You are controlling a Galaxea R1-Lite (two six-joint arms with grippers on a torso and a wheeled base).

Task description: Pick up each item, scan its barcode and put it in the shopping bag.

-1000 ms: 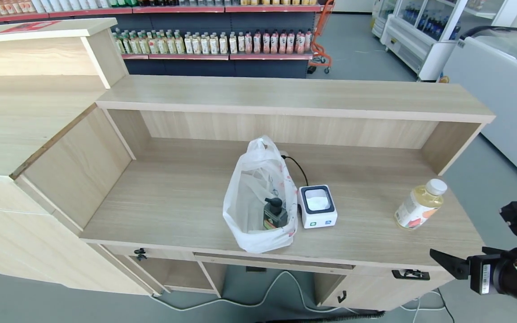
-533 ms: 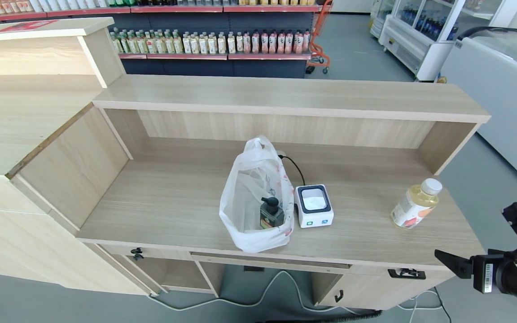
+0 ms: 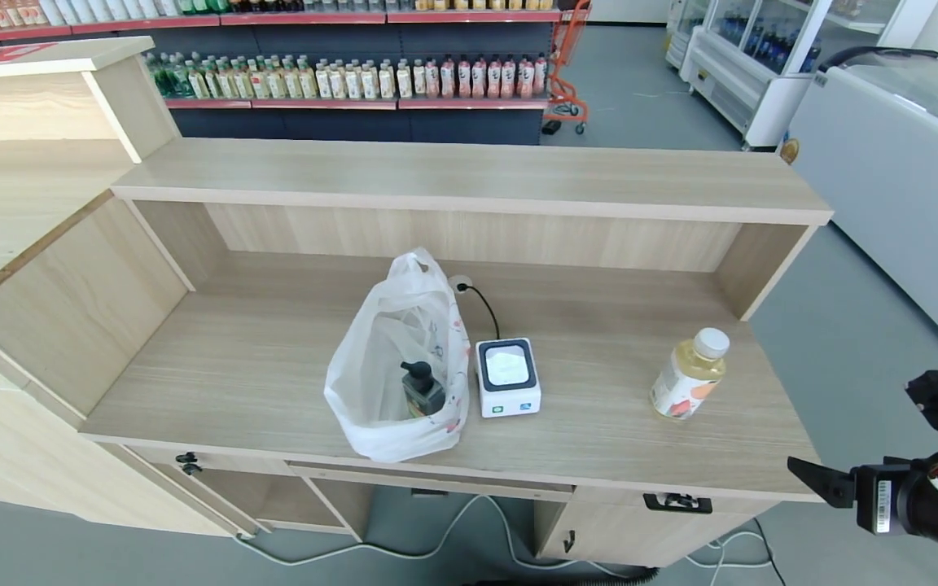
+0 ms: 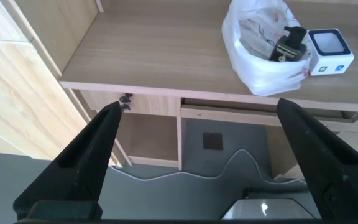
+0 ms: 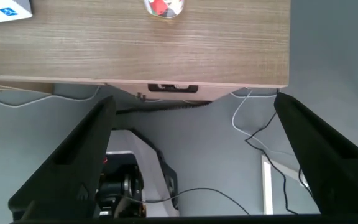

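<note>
while the left gripper (image 4: 199, 107) and right gripper (image 5: 194, 102) are hanging wide apart and empty before the counter (image 3: 599, 439), the bottle (image 3: 689, 374) is standing upright on it, well right of the scanner (image 3: 508, 376): pale yellow liquid, white cap, orange-and-white label; the shopping bag (image 3: 355, 382) is half veiling a dark pump bottle (image 3: 422, 389).

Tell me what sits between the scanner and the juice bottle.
Nothing: in the head view, bare counter runs from the scanner to the bottle.
</note>
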